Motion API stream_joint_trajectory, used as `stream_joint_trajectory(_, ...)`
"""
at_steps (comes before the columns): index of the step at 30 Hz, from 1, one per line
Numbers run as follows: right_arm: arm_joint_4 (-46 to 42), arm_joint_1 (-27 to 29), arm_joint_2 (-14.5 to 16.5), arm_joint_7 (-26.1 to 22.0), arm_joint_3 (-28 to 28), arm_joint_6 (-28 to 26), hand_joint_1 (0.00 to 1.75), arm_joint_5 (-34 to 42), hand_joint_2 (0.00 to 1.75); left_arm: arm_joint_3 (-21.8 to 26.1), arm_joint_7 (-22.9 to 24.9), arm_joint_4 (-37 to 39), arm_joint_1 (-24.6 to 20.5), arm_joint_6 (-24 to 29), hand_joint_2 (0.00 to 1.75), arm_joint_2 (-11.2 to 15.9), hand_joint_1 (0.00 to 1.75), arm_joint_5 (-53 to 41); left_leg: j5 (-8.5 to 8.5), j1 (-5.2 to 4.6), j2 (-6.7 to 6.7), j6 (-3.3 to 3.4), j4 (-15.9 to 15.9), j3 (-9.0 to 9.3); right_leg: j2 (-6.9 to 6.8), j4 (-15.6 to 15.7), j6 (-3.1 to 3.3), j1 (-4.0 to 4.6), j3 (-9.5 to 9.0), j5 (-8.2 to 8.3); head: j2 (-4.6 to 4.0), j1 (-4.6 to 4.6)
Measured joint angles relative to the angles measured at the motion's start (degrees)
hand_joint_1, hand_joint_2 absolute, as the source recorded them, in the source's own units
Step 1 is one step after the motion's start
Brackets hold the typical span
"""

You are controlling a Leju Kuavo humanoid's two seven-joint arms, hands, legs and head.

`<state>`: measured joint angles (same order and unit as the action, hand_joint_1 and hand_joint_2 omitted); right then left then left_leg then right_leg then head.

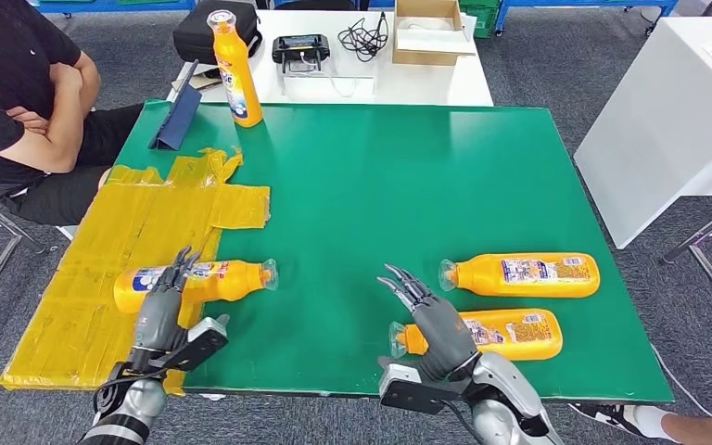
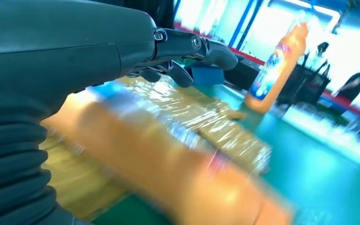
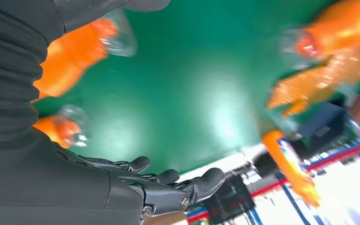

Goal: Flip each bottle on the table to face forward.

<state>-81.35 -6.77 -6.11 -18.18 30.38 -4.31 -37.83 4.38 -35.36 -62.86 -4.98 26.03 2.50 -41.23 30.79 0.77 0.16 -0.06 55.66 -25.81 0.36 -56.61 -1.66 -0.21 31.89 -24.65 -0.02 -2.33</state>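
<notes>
Four orange bottles are on the green table [image 1: 380, 185]. One stands upright [image 1: 235, 69] at the back left, also seen as the upright bottle [image 2: 276, 70]. A second lies on its side [image 1: 209, 281] at the near left, cap pointing right. My left hand [image 1: 162, 311] is over its base end with fingers [image 2: 187, 47] stretched out above the blurred bottle [image 2: 168, 173], holding nothing. Two more lie at the near right, the farther one [image 1: 524, 274] and the nearer one [image 1: 501, 334], caps pointing left. My right hand [image 1: 431, 320] hovers over the nearer one's cap end, fingers [image 3: 168, 187] straight, empty.
Yellow tape sheets [image 1: 130, 250] cover the table's left part. A blue folder [image 1: 178, 116] leans near the upright bottle. A person in black [image 1: 19, 93] sits at the left with folded arms. White tables stand behind [image 1: 371, 65] and to the right [image 1: 667, 120].
</notes>
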Motion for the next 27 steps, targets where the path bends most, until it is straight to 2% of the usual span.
stream_joint_trajectory(3, -0.01, 0.13, -1.68, 1.05, -0.41, 1.39, 0.00, -0.68, 1.75, 2.65, -3.58, -4.81, 0.78, -8.27, 0.00, -1.10, 0.00, 12.37, 0.01, -0.05, -0.01, 0.01, 0.01, -0.06, 0.00, 0.01, 0.00, -0.03, 0.05, 0.00, 0.00, -0.01)
stream_joint_trajectory(5, 0.01, 0.12, -2.52, 1.46, -0.57, 1.75, 0.00, -0.95, 1.75, 3.87, -4.49, -7.51, 0.98, -11.11, 0.00, -1.67, 0.00, 16.66, 0.02, -0.06, -0.03, 0.01, 0.01, -0.08, -0.01, 0.02, 0.00, -0.03, 0.06, 0.00, 0.00, 0.00)
stream_joint_trajectory(15, 0.02, 0.09, -4.02, 1.65, -0.78, 2.04, 0.00, -1.12, 1.75, 5.95, -4.79, -12.43, 1.77, -12.70, 0.00, -2.73, 0.00, 18.64, 0.01, 0.01, -0.04, 0.01, 0.00, -0.10, -0.01, 0.02, 0.00, -0.03, 0.10, 0.00, 0.00, -0.02)
stream_joint_trajectory(21, 1.21, -1.17, -4.69, 3.61, -0.51, 4.71, 0.00, -2.90, 1.75, 7.90, -4.80, -16.50, 2.41, -24.69, 0.00, -3.63, 0.00, 33.28, 0.01, 0.00, -0.03, 0.01, 0.00, -0.14, 0.00, 0.01, 0.00, -0.03, 0.10, 0.00, 0.00, -0.03)
stream_joint_trajectory(27, 3.89, -5.36, -7.69, 4.58, -0.26, 8.25, 0.00, -1.72, 1.75, 9.98, -4.80, -18.31, 2.01, -27.11, 0.00, -5.35, 0.00, 32.21, 0.00, -0.09, -0.05, 0.04, 0.03, -0.12, -0.05, 0.02, -0.01, -0.05, 0.10, 0.00, 0.00, -0.02)
